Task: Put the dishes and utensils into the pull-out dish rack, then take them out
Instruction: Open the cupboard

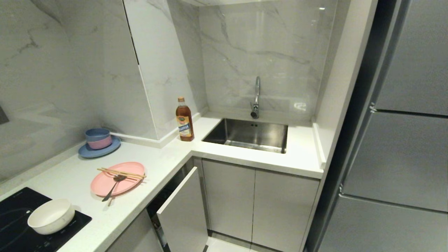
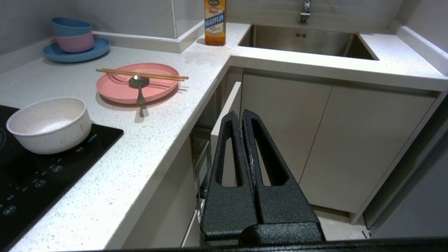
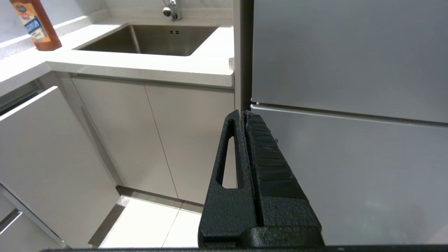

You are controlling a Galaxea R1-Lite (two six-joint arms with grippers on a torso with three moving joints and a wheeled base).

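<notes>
White speckled countertop (image 1: 168, 157) runs round an L-shaped kitchen corner, and everything is placed here by the pink plate (image 1: 117, 178). Nearest the robot, the white bowl (image 1: 51, 216) sits on the black cooktop (image 1: 14, 224), just short of the plate. Across the plate lie the chopsticks (image 1: 121, 173), with the spoon (image 1: 112, 187) on the near side of them, its handle overhanging the near rim. Below and right of the plate, the pull-out dish rack (image 1: 182, 210) stands only partly open. Beyond the plate are the stacked bowls on the blue plate (image 1: 99, 148). The left gripper (image 2: 241, 120) and right gripper (image 3: 242, 119) hang with fingers pressed together, holding nothing, well apart from the plate. The likely risk: lifting the plate first would roll the loose utensils off.
</notes>
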